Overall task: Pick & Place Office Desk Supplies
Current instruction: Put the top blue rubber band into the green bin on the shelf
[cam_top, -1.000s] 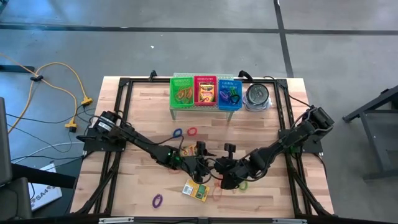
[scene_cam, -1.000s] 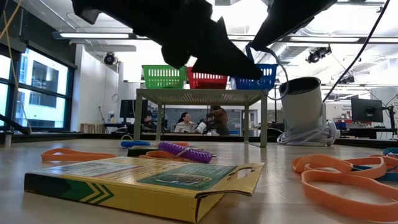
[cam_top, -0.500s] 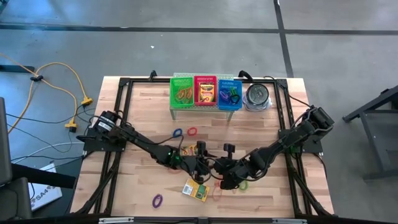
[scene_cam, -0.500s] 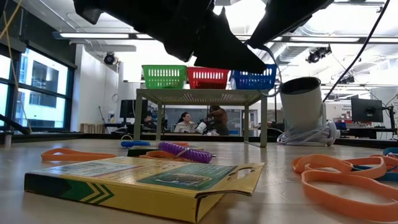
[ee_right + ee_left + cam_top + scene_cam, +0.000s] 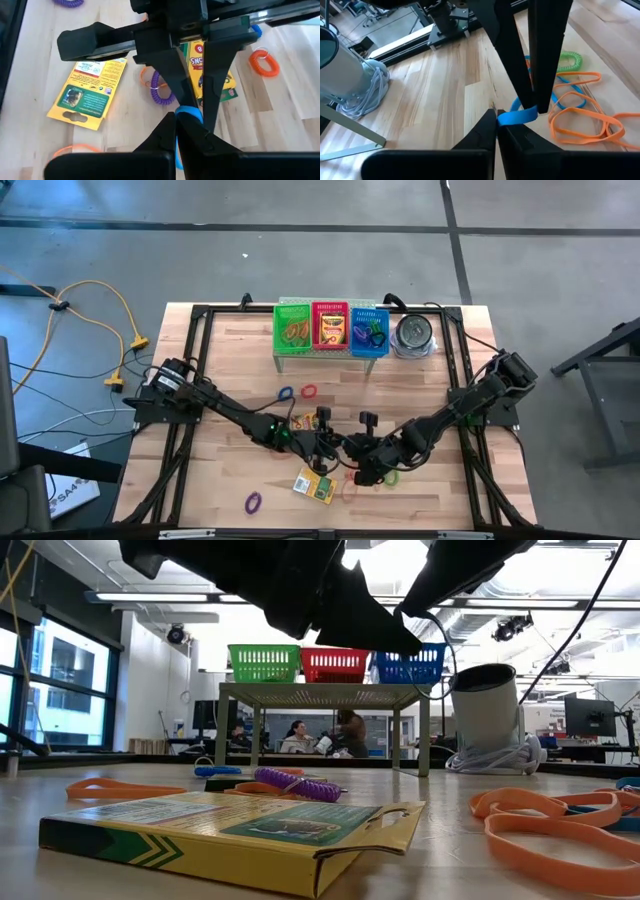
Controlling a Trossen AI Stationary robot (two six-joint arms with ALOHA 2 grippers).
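The blue rubber band (image 5: pixel 518 116), a thin flat loop, is stretched between our two tools above the table's middle, toward its near edge: left tool (image 5: pixel 496 120) and right tool (image 5: pixel 175 116) each pinch it with fingers closed.

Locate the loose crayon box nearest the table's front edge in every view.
High: crayon box at front centre, just ahead of both arms.
Low: foreground, left of centre.
Left wrist: not in it.
Right wrist: flat on the wood.
Landmark: purple coil band beside it.
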